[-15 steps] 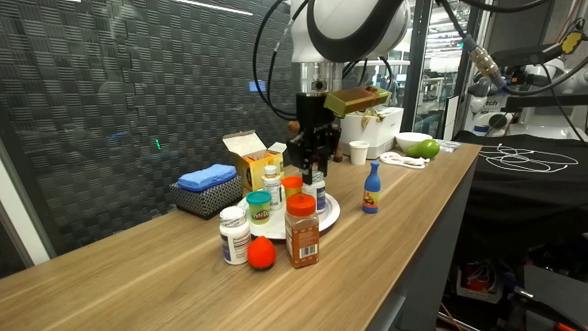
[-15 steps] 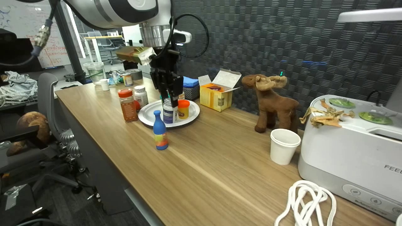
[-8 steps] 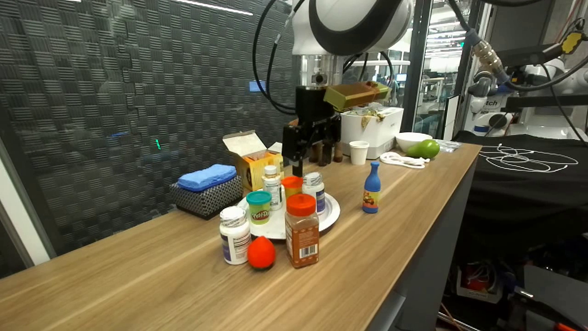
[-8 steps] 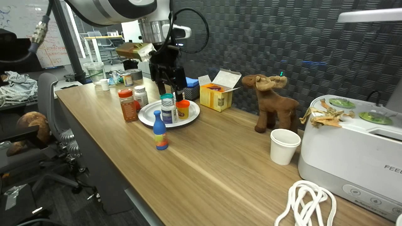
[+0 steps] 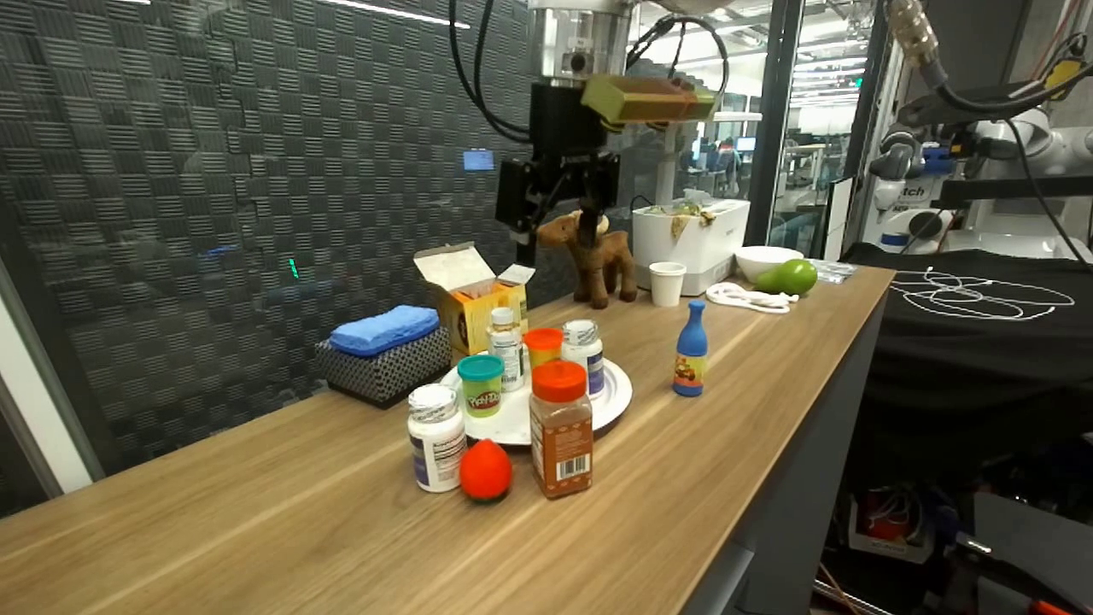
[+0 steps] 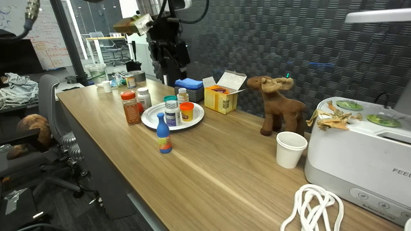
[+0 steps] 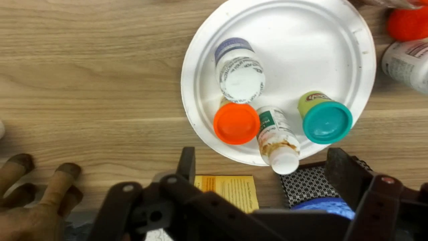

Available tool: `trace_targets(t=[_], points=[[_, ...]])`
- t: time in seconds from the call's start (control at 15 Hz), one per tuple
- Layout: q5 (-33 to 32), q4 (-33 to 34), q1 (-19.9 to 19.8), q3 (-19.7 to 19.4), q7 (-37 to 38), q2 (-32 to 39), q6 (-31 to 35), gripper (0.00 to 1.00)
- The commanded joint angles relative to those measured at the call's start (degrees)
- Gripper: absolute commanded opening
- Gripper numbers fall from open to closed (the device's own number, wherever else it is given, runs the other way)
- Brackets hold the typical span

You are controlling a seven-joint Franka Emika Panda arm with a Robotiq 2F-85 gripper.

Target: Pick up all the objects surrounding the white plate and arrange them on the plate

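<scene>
A black robot claw [image 5: 557,243] hangs above the light wooden tabletop [image 5: 341,521], its two fingers spread wide apart. A round white plate [image 7: 307,43] carries a purple-labelled white bottle [image 7: 239,72], a yellow tub with an orange lid [image 7: 236,123], a green-labelled white bottle [image 7: 277,135] and a green tub with a teal lid [image 7: 323,118]. Near the plate, on the tabletop, a rounded red object [image 5: 486,471] sits between an orange-capped clear jar [image 5: 562,431] and a second purple-labelled white bottle [image 5: 438,444]. A slim blue bottle [image 5: 691,354] stands upright, apart from the plate.
</scene>
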Motion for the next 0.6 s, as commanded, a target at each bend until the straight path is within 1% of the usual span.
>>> trace_targets(t=[0.0, 0.27, 0.4, 0.53], points=[[-1.15, 7.90, 1.86, 1.98, 2.93, 1.69, -8.64, 1.00], [1.22, 14.69, 4.28, 4.82, 1.88, 6.78, -17.13, 1.00], [2.69, 16.94, 5.17, 5.68, 0.37, 9.43, -20.13, 1.00], [3.83, 17.96, 6.05, 6.38, -0.54, 11.74, -21.51, 1.00]])
